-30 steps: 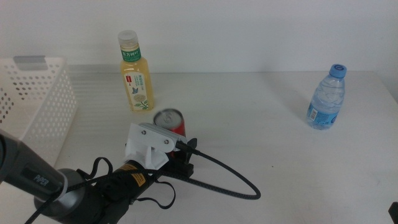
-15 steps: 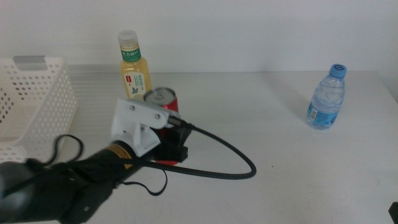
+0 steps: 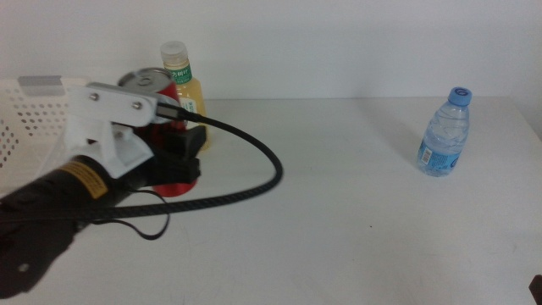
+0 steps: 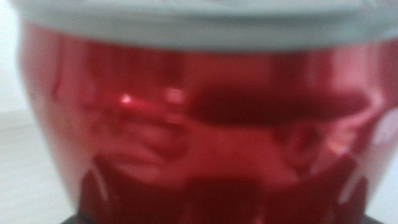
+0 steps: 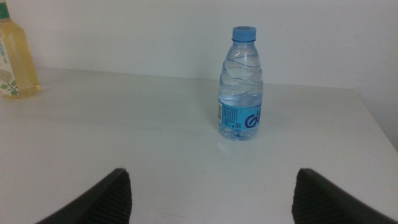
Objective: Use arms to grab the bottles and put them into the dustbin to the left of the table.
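Item: slim red metal soda can (image 3: 161,127), clenched in the left tool (image 3: 174,161) and carried clear of the plain white matte counter (image 3: 339,212), just right of the white perforated plastic basket (image 3: 34,119) at the far left; the can fills the left wrist view (image 4: 199,124), blurred, no brand legible.

Item: yellow juice bottle with white cap and green label (image 3: 188,93), upright at the far side of the counter, directly behind the held can; label print too small to read.

Item: small clear water bottle with blue cap (image 3: 444,131), upright at the far right, well apart from the rest; its blue label shows dark blue lettering in the right wrist view (image 5: 239,93), not readable.

Item: right tool (image 5: 211,193), waiting near the right edge, released, jaws spread, facing the water bottle.

Risks, as judged: the can or the thick black cable (image 3: 254,182) may clip the juice bottle close behind and topple it; release short of the basket rim would drop the can onto the counter.
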